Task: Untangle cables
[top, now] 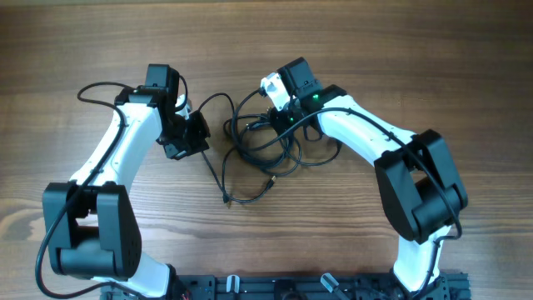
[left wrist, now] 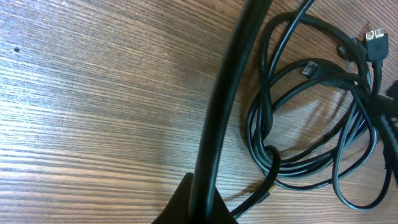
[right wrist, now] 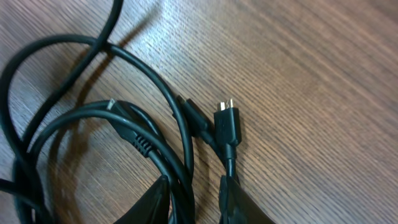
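The cables (top: pixel 268 143) lie as a tangle of thin black loops on the wooden table, between the two arms. A loose plug end (top: pixel 228 200) trails toward the front. My left gripper (top: pixel 191 136) sits left of the tangle, shut on one cable strand (left wrist: pixel 229 93) that runs up out of its jaws (left wrist: pixel 202 190). My right gripper (top: pixel 280 113) hovers over the tangle's back edge. Its jaws (right wrist: pixel 195 182) are open, straddling a couple of strands, with bare wood showing between them. A black USB plug (right wrist: pixel 225 117) lies just ahead of its right finger (right wrist: pixel 239 202).
Bare wooden table (top: pixel 333 50) surrounds the tangle. A black rail (top: pixel 275 287) with the arm bases runs along the front edge. The left arm's own thicker wire (top: pixel 96 87) loops out at the far left.
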Available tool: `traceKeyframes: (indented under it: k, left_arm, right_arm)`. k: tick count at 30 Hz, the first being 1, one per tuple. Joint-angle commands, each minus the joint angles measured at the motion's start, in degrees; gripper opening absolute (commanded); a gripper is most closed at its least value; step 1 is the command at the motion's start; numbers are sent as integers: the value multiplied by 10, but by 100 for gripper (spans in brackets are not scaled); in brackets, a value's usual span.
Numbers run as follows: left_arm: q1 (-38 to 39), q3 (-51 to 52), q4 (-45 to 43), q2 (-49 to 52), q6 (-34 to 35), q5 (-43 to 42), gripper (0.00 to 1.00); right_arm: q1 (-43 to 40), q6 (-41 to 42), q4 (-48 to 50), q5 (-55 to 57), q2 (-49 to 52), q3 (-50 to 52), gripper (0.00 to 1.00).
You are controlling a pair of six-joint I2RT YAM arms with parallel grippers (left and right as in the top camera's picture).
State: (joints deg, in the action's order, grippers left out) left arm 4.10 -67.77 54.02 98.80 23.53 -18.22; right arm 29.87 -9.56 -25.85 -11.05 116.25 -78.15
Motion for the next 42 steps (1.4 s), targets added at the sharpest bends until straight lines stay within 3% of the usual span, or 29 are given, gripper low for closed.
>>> traceKeyframes:
  k: [1,4,8,12,17,20,24,27,29,37,42]
  left_arm:
    - [-2,4,-5,4,10,3,4]
    - [-2,4,-9,4,10,3,4]
    - [-2,4,-11,4,10,3,4]
    - [-2,4,-12,4,9,3,4]
    - [-2,4,-24,4,8,3,4]
    - [-1,4,-41,4,-54,-35,4]
    - [-2,3,-65,-14,-259,-238,4]
    - [-2,3,-64,-57,-333,-300,42]
    - [-2,3,-59,-85,-350,-300,55]
    - [-1,3,-56,-117,-353,-269,59]
    - [0,3,-54,-116,-344,-169,56]
  right_arm:
    - [3,-20,-7,-16,26,-1,28]
    - [5,-19,-12,-25,33,-1,25]
    - [5,44,-15,11,33,-2,4]
    - [5,56,-63,-19,0,-15,4]
    - [5,48,-143,-136,-120,-22,4]
    - [4,21,-157,-181,-161,-22,4]
    - [4,20,-184,-179,-168,-21,4]
    - [4,23,-185,-180,-168,-21,4]
    - [4,24,-185,-180,-168,-21,4]
    - [-5,41,-191,-190,-168,-21,4]
    - [-6,20,-205,-251,-169,-21,4]
